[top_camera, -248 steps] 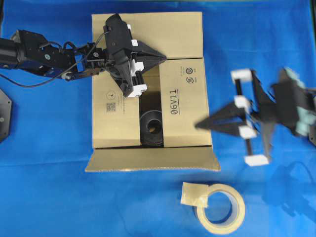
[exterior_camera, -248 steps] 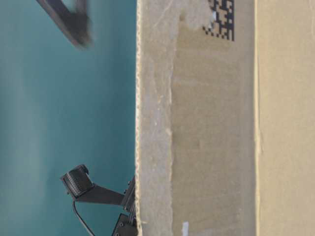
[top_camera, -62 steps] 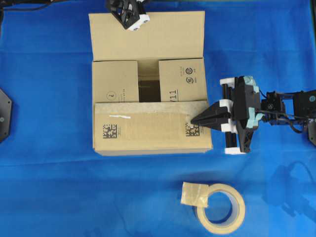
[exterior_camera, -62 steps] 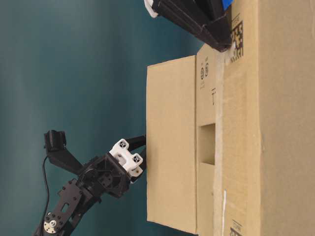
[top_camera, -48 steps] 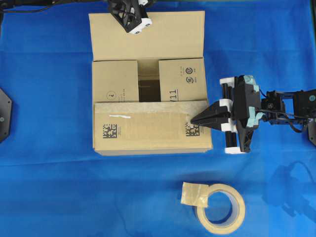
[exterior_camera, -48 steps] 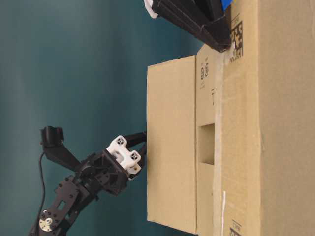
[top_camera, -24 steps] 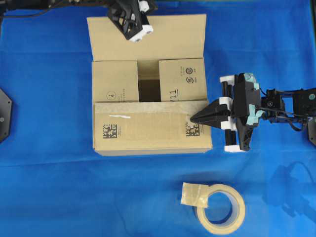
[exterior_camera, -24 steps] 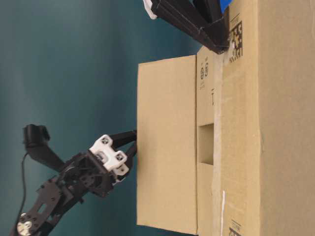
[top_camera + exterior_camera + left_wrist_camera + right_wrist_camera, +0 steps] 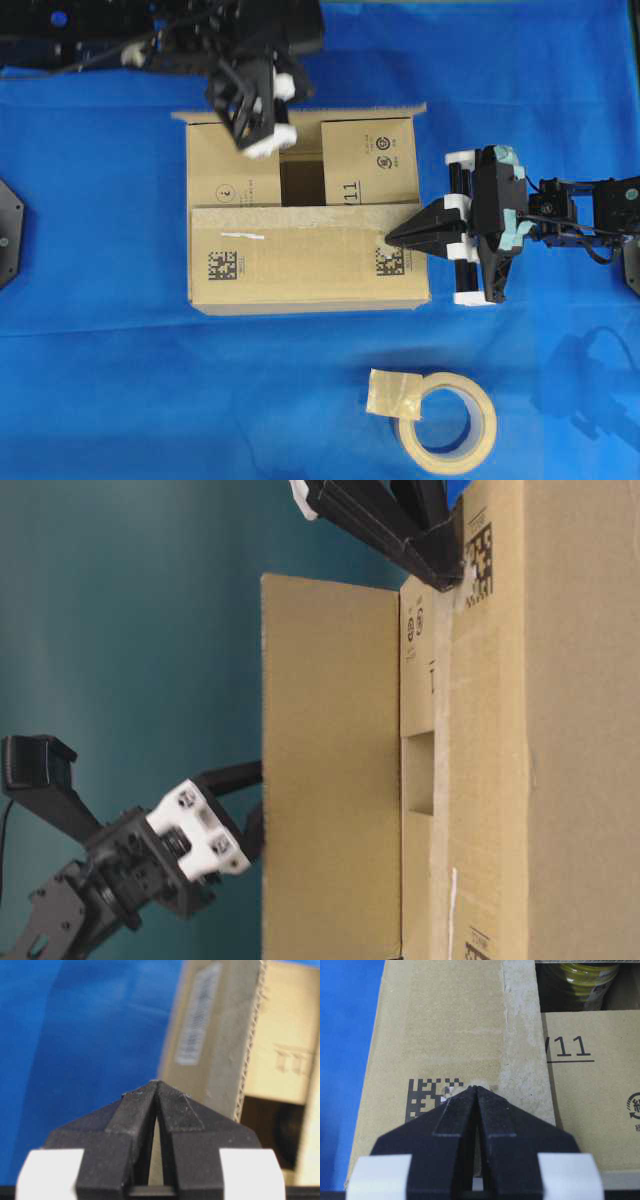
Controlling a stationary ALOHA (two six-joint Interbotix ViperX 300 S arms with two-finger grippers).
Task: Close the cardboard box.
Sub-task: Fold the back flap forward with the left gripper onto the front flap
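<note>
The cardboard box [image 9: 300, 265] lies mid-table with its near flap [image 9: 445, 1035] folded flat and both side flaps down. Its far flap [image 9: 330, 760] stands roughly upright and shows edge-on in the overhead view. My left gripper [image 9: 258, 805] is shut and presses its tip against the outer face of that flap; it sits over the box's far edge, just left of its middle. The left wrist view shows its shut tip [image 9: 156, 1083] before the flap's white label [image 9: 197, 1020]. My right gripper [image 9: 390, 240] is shut, its tip [image 9: 476, 1087] resting on the near flap at a QR mark [image 9: 425, 1095].
A beige tape roll [image 9: 447, 422] lies on the blue cloth [image 9: 100, 350] near the front right. Through the gap between the side flaps a dark, yellow-topped object [image 9: 580, 980] shows inside the box. A black mount [image 9: 8, 232] sits at the left edge.
The far flap has swung up from lying open to standing upright. My left gripper has come toward the box behind it. The right gripper has stayed on the near flap.
</note>
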